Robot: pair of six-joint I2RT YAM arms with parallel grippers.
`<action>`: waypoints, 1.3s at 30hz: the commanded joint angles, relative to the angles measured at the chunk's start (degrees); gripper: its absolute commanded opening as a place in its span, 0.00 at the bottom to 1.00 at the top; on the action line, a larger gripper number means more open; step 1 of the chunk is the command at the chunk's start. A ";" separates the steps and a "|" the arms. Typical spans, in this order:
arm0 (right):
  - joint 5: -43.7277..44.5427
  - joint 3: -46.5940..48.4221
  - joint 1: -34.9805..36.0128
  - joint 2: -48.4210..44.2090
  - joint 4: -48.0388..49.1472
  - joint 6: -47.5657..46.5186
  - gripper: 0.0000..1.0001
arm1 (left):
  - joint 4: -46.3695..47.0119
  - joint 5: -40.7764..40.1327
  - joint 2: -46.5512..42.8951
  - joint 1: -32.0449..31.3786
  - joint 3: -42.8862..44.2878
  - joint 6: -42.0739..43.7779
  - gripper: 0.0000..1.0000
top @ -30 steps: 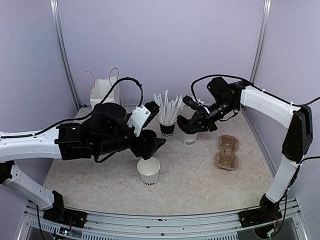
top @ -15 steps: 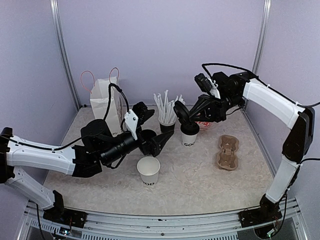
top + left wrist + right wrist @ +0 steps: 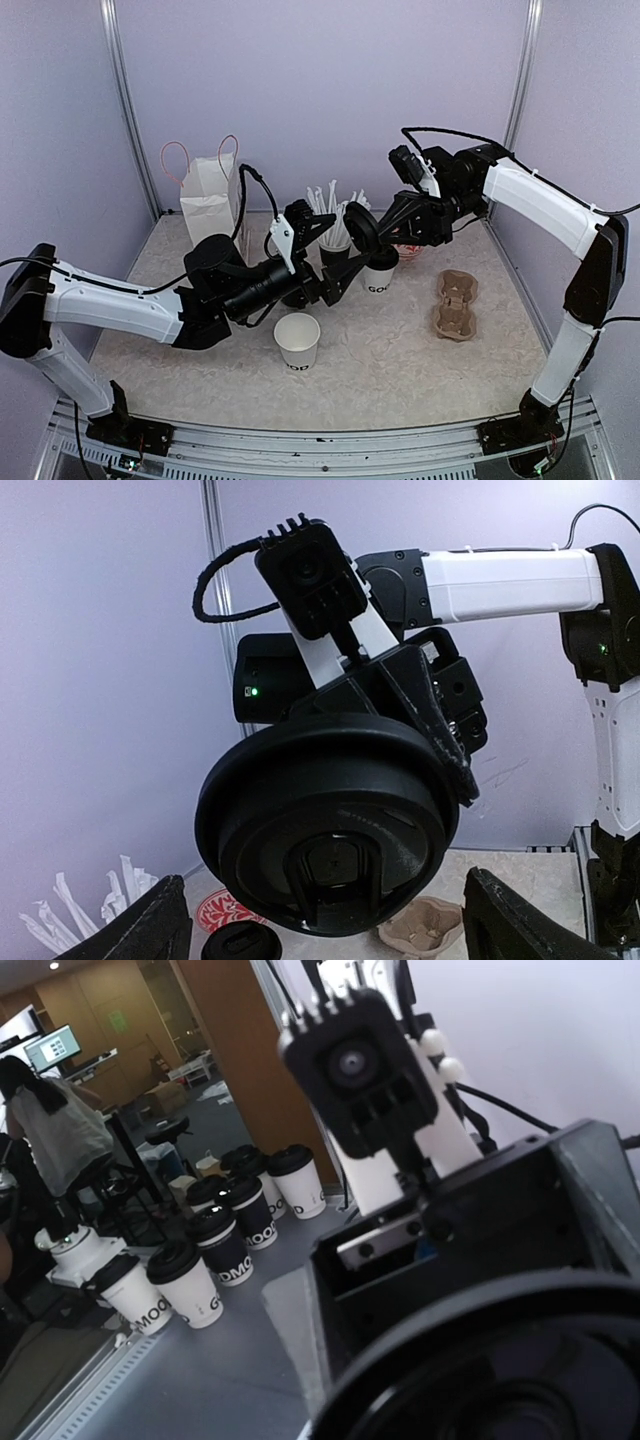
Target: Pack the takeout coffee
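Right gripper (image 3: 450, 750) is pinching a black lid (image 3: 325, 830) by its rim, jaws pressed together on the edge. It's holding the lid up on its side in the air, flat face pointing straight at the left wrist camera, so it's filling the middle of that view. In the top view the lid is hanging just above center, right over the capped cup (image 3: 379, 278).

Left gripper (image 3: 335, 283) is sitting just below and left of the lid, jaws spread wide with nothing in them. Its fingers (image 3: 150, 925) are poking up in the bottom corners of its own view, well apart, and it isn't touching the lid as far as I can tell.

The capped cup is standing upright just right of center in the top view, lettering facing the camera. The open cup (image 3: 298, 340) is standing lower center, apart from it, no lid on.

The black cup of straws (image 3: 335, 252) is sitting right behind the left gripper. A white paper bag (image 3: 210, 195) is standing at the upper left. A cardboard carrier (image 3: 455, 305) is lying off to the right.
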 commanded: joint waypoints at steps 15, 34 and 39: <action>-2.51 0.15 0.80 -0.22 2.25 3.59 0.11 | 5.10 4.01 5.89 0.59 6.00 -5.41 0.82; 8.76 -4.78 -4.98 -3.65 11.78 12.94 0.51 | -20.06 3.20 -7.15 3.37 5.46 -6.29 0.72; 17.70 -11.17 -5.95 -6.19 20.02 16.23 0.59 | -52.82 0.56 -11.62 5.32 14.36 -8.32 0.72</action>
